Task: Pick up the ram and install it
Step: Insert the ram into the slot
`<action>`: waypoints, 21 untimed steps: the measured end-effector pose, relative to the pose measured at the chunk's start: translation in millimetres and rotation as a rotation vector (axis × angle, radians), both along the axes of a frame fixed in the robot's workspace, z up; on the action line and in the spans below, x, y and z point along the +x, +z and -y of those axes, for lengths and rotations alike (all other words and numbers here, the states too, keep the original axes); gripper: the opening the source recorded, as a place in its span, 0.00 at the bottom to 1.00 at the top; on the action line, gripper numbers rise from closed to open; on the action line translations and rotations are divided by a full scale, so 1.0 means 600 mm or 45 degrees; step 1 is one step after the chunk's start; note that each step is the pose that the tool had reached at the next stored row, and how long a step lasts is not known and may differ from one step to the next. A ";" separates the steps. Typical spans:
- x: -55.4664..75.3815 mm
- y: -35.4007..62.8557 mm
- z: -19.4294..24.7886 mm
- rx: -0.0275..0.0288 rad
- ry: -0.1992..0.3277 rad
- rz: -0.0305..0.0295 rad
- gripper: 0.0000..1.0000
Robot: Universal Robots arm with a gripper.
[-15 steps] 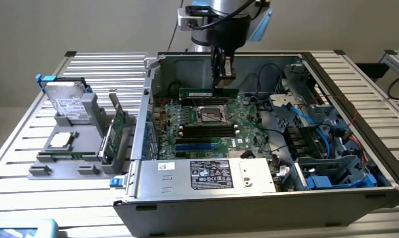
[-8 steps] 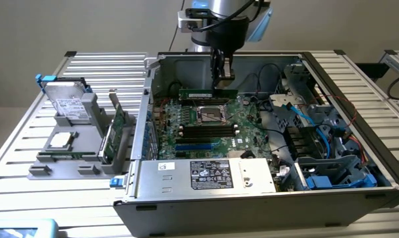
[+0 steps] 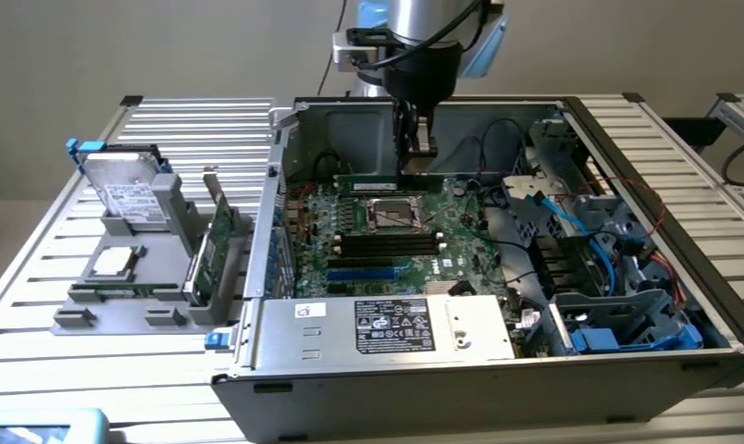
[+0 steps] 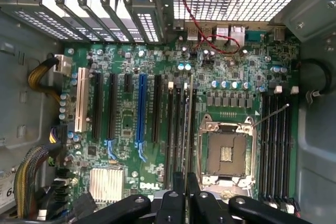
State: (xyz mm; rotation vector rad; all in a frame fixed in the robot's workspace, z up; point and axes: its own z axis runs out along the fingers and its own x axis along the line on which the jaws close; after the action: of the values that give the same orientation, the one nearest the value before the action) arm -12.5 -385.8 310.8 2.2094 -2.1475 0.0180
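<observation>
- The gripper (image 3: 412,159) hung inside the open computer case (image 3: 471,398), its fingers pinched on the ram (image 3: 390,183) near mid-length.
- The ram stood on edge, low over the motherboard (image 3: 328,222) just beside the CPU socket (image 3: 394,215) — in the wrist view its thin top edge ran along the memory slots (image 4: 169,129) (seated or not, I could not tell).
- Likely handling: light, stiff and thin — fragile at chips and contacts, so the bare long edges suited a hold.
</observation>
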 end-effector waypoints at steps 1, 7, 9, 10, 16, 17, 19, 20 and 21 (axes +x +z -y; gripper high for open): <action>0.000 -0.003 -0.0001 0.0001 0.000 0.0010 0.13; 0.002 -0.005 -0.0001 0.0000 0.000 0.0027 0.13; 0.006 -0.007 -0.0001 0.0005 0.000 0.0029 0.13; 0.007 -0.008 -0.0001 0.0003 0.000 0.0032 0.13; 0.007 -0.018 -0.0001 -0.0073 0.001 0.0061 0.13; 0.007 -0.018 -0.0001 -0.0073 0.001 0.0061 0.13; 0.007 -0.019 -0.0001 -0.0074 0.001 0.0061 0.13; 0.007 -0.021 -0.0001 -0.0089 0.001 0.0063 0.13; 0.007 -0.023 -0.0001 -0.0121 0.000 0.0061 0.13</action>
State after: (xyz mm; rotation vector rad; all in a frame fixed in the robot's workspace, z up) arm -8.4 -385.7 297.1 2.2069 -2.1449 0.0335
